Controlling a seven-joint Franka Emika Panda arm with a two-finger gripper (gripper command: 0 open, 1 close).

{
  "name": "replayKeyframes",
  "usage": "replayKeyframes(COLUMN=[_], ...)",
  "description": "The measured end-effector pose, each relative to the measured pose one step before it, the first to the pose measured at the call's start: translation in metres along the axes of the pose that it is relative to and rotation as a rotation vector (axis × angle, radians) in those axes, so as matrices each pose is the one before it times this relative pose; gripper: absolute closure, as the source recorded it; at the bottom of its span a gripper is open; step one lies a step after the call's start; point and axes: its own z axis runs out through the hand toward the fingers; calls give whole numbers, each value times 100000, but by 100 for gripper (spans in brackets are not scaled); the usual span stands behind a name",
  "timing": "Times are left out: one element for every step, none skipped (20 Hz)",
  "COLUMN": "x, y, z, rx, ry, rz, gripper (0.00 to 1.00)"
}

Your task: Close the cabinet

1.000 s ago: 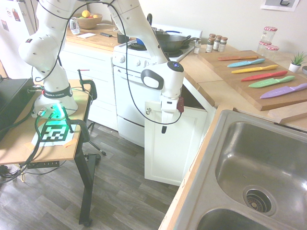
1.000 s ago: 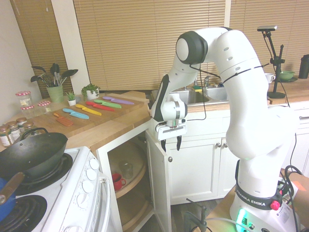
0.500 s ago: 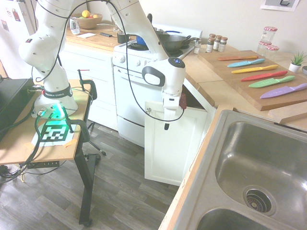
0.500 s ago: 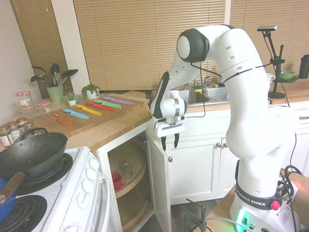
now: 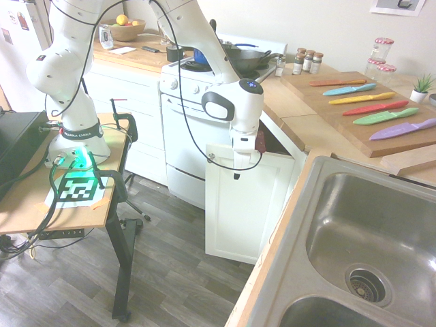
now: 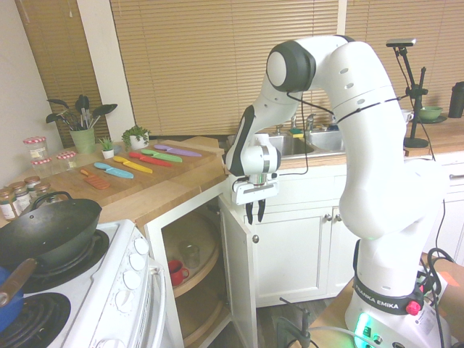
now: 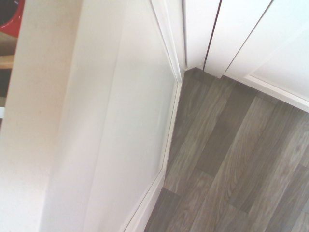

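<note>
The cabinet's white door (image 5: 242,204) stands swung out into the room, with its small silver knob (image 5: 212,157) near the top corner. Seen from the other side, the door (image 6: 238,283) leaves the shelves and a red mug (image 6: 176,270) exposed. My gripper (image 5: 236,174) points down at the door's top edge, on its outer face, just above the knob (image 6: 255,238). Its fingers (image 6: 254,214) stand close together with a narrow gap and nothing between them; I cannot tell whether they touch the door. The wrist view looks down the door's recessed panel (image 7: 130,121) to the grey floor.
The white oven (image 5: 184,129) adjoins the cabinet, with a wok (image 6: 47,232) on top. A cutting board with several coloured knives (image 5: 368,102) lies on the wooden counter. The steel sink (image 5: 368,245) is nearby. White cabinets (image 6: 304,246) flank the door's far side.
The gripper has risen a little and shifted toward the door's top edge, and its fingers have drawn much closer together. The door has not visibly moved.
</note>
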Motion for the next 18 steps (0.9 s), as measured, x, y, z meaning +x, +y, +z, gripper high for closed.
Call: replayKeyframes(x=[7,12,13,2,-33,-82,-168,-228,-265,-279,-284,-321,-402,-520,-577,-575,-542,-542], y=[-3,-3,0,1,-7,-7,-8,-34,-69,-128,-252,-307,-351,-468,-544,-517,-559,-488], z=[-47,-70,-69,-54,-45,-45,-44,-49,-31,-7,4,36,75,91,84,91,84,82], rx=[47,73,65,42,16,3,-39,-61,-74,-115,-147,-186,-242,-252,-199,-327,-395,-334], ry=[42,69,63,32,2,-23,-85,-117,-129,-104,27,57,71,258,322,148,222,564], rz=[-54,-46,-41,-55,-140,-220,-250,-327,-386,-547,-852,-1012,-1084,-1095,-988,-749,-925,-591], gripper=[100,100,100,100,100,100,100,100,100,100,100,100,100,100,100,100,100,100])
